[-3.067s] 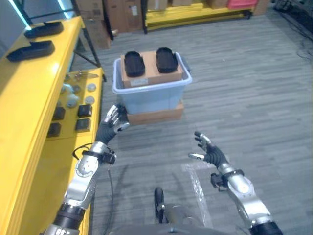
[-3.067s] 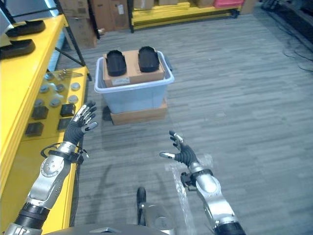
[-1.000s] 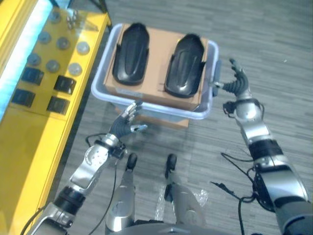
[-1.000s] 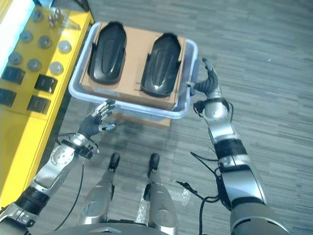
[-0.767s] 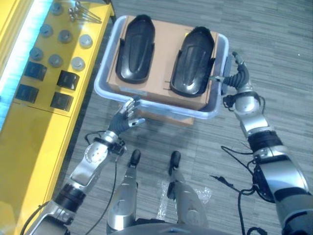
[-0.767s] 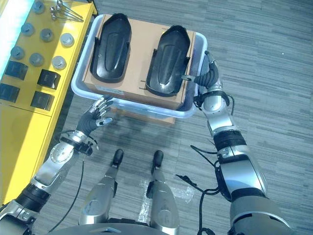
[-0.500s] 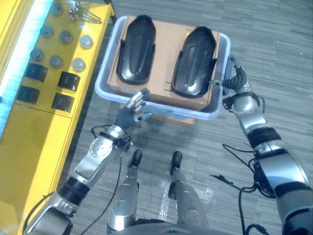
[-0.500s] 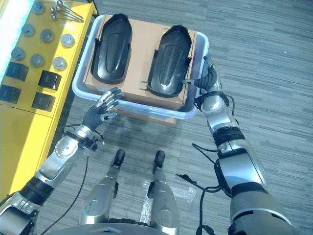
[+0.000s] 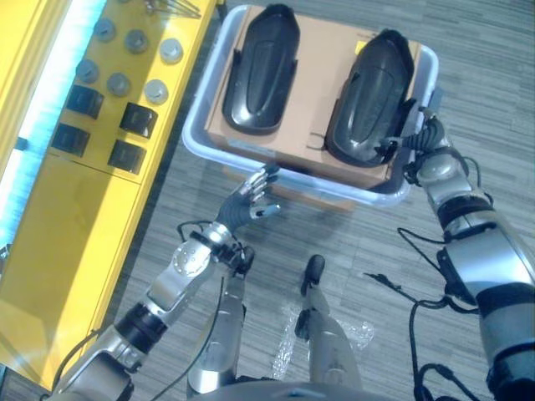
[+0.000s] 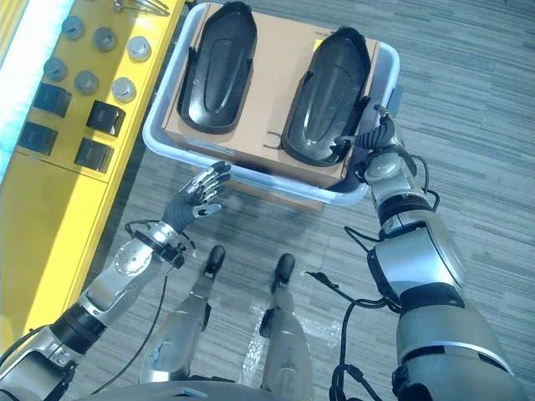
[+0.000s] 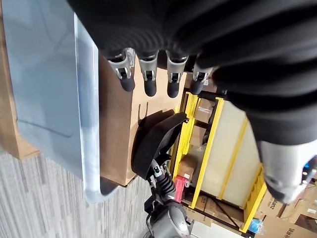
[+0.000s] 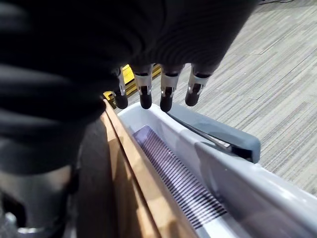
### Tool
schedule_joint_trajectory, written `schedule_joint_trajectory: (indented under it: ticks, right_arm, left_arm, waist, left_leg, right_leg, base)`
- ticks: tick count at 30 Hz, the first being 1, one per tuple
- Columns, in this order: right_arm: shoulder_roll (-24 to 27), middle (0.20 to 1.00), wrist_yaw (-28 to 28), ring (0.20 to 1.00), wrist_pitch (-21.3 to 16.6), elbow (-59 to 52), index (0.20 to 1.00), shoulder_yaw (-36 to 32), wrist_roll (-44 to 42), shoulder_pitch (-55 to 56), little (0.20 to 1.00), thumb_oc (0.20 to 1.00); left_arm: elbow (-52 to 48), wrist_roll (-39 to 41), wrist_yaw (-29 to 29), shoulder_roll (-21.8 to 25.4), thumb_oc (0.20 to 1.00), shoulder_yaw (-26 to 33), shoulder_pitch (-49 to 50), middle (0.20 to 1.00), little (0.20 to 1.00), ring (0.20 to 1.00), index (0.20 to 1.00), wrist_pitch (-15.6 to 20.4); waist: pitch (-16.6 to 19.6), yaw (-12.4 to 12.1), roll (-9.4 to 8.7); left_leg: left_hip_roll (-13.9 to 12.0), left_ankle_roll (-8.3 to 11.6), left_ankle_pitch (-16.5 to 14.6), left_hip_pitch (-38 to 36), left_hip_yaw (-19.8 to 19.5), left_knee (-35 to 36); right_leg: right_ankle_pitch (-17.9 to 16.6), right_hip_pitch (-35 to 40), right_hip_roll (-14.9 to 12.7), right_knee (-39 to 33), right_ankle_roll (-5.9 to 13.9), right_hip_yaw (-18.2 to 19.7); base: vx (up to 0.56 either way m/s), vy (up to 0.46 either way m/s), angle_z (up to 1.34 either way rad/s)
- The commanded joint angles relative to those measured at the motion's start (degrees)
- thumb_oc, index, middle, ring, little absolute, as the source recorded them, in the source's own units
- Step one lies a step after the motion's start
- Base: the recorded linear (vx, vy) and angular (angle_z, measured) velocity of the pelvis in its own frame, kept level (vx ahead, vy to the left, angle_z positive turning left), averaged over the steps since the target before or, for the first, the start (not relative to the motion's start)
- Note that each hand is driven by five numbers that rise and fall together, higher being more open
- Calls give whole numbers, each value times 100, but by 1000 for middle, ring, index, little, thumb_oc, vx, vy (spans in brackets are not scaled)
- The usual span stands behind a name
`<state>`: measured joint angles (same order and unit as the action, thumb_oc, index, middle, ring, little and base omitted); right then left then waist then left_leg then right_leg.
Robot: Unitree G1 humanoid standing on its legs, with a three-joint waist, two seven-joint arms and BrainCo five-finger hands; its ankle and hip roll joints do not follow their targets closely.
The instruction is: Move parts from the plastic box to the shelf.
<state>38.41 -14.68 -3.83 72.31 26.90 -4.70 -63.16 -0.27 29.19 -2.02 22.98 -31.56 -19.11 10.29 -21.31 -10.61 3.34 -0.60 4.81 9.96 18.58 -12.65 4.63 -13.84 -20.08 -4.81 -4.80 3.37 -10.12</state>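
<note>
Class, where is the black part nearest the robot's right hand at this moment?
In the left eye view the black part lies on the cardboard box inside the plastic box, on the robot's right, with the right robot hand at its near end.

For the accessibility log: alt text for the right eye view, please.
Two open robot hands reach a plastic box holding two black parts on cardboard: right hand over its near right corner, left hand just before its front rim. A yellow shelf stands left.

Bright even light, soft shadows, wrist covers blurred
</note>
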Motion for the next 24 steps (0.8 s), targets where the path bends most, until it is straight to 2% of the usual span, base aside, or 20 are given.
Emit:
schedule_joint_trajectory:
  ticks: [1,6,14,17,21,24]
  right_arm:
    - [331,200,200,200,-58,235,200,543,-33,-269,200,200]
    - [224,200,251,200,1,317,200,511,80,-126,200,200]
    - [202,200,339,200,48,-58,200,244,206,573,200,200]
    - [333,200,462,200,10,-352,200,6,220,1076,200,200]
    - [602,200,669,200,-13,-826,200,-341,352,1686,200,200]
    - [722,200,696,200,-15,-1155,200,-548,442,1959,200,200]
  left_arm:
    - [-134,77,-58,0,1000,-30,-106,1000,1000,1000,1000,361]
    - [-176,66,-65,25,1000,42,-57,1000,1000,1000,1000,345]
    - [-205,49,-146,141,1000,252,170,1000,1000,1000,1000,287]
    - [-332,22,-267,288,1000,435,381,1000,1000,1000,1000,284]
    - [-419,-22,-385,571,1000,930,855,1000,1000,1000,1000,238]
    - [-440,-214,-355,694,1000,1160,1045,1000,1000,1000,1000,188]
  waist:
    - [135,18,-59]
    - [162,55,-76]
    - [315,151,-214]
    - [466,169,-319]
    - [843,233,-499]
    - [1011,266,-544]
  left_leg:
    - [191,-185,-579,-12,152,37]
    - [216,-191,-599,-98,144,37]
    - [165,-211,-739,-498,212,37]
    - [115,-233,-848,-793,262,37]
    - [29,-263,-1053,-1361,382,37]
    - [-16,-263,-1125,-1622,428,37]
  right_leg:
    - [1075,371,-51,-20,469,288]
    - [1082,447,-77,-20,476,264]
    - [1184,830,-103,-20,475,250]
    - [1264,1124,-121,-20,471,212]
    - [1402,1673,-156,-20,455,161]
    - [1457,1932,-161,-20,453,139]
  base:
    - [0,0,0]
    - [0,0,0]
    - [4,-4,0]
    - [33,-40,-1]
    - [49,-35,-5]
    - [39,-17,-14]
